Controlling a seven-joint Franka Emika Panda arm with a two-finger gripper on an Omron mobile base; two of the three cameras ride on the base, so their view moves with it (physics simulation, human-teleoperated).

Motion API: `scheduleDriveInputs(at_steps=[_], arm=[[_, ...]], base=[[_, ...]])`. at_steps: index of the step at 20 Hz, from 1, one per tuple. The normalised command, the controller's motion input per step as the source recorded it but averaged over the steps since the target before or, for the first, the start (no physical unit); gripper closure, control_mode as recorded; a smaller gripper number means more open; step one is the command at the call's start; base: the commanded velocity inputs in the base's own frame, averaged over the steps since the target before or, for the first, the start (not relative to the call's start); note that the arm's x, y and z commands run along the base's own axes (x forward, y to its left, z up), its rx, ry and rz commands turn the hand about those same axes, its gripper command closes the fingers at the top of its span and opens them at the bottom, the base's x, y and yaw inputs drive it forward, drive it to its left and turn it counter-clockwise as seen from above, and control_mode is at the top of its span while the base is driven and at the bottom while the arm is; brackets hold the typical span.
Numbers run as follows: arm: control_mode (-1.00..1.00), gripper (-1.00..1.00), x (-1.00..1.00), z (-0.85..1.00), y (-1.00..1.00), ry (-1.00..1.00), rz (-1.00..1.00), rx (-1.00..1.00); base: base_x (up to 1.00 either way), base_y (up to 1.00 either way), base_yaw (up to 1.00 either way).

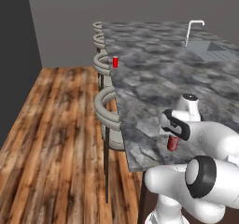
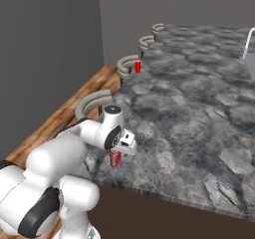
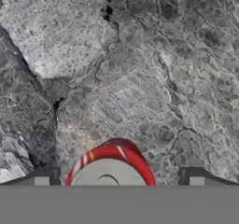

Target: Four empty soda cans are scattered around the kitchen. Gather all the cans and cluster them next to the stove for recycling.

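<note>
A red soda can (image 1: 173,143) (image 2: 115,160) stands upright on the grey marble counter (image 1: 154,73) near its front edge. My gripper (image 1: 174,135) (image 2: 120,150) hangs right above this can, open, pointing down. In the hand view the can's silver-grey top and red rim (image 3: 112,164) lie between my two fingertips (image 3: 42,177), which stand wide on either side without touching it. A second red soda can (image 1: 115,62) (image 2: 138,67) stands far off at the counter's left edge. The stove is out of view.
Round-backed bar stools (image 1: 107,108) (image 2: 93,103) line the counter's left side above a wooden floor (image 1: 56,125). A sink with a white faucet (image 1: 193,29) (image 2: 249,39) sits at the far right. The counter's front edge (image 2: 164,195) runs just in front of the near can.
</note>
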Motion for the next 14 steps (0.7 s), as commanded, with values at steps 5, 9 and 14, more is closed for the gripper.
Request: scheduleDriveInputs(at_steps=[5, 9, 14], arm=[[-1.00, 1.00, 0.19, -0.20, 0.00, 0.08, 0.00, 0.00], [-1.00, 1.00, 0.00, -0.03, 0.00, 0.01, 0.00, 0.00], [-1.00, 1.00, -0.23, 0.11, -0.03, -0.14, 0.00, 0.00]], base=[[0.00, 0.00, 0.00], [0.00, 0.00, 0.00], [0.00, 0.00, 0.00]])
